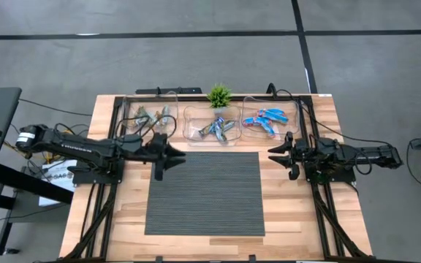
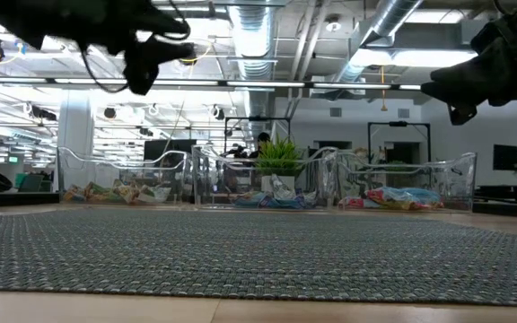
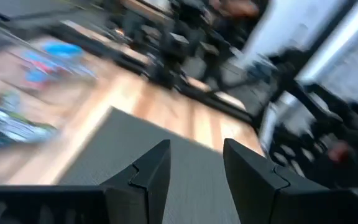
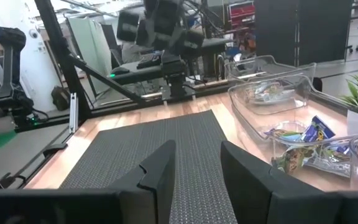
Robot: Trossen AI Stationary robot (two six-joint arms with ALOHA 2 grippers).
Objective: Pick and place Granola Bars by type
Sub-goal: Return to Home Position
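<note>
The granola bars lie in three clear bins along the table's far edge. Tan-green bars [image 1: 150, 115] fill the left bin, blue-brown mixed bars [image 1: 215, 128] the middle bin, and bright blue bars [image 1: 265, 118] the right bin. My left gripper [image 1: 172, 156] hovers above the grey mat's far left corner, open and empty; its wrist view [image 3: 196, 165] shows the gap. My right gripper [image 1: 278, 155] hovers just off the mat's far right corner, also open and empty [image 4: 194, 165]. In the low view both grippers [image 2: 142, 67] [image 2: 460, 94] hang high above the mat.
A ribbed grey mat [image 1: 205, 193] covers the middle of the wooden table [image 1: 283, 219]. A small green plant [image 1: 219, 95] stands behind the middle bin. A black frame rail runs along the far edge, and black frame rails [image 1: 320, 204] run down both sides.
</note>
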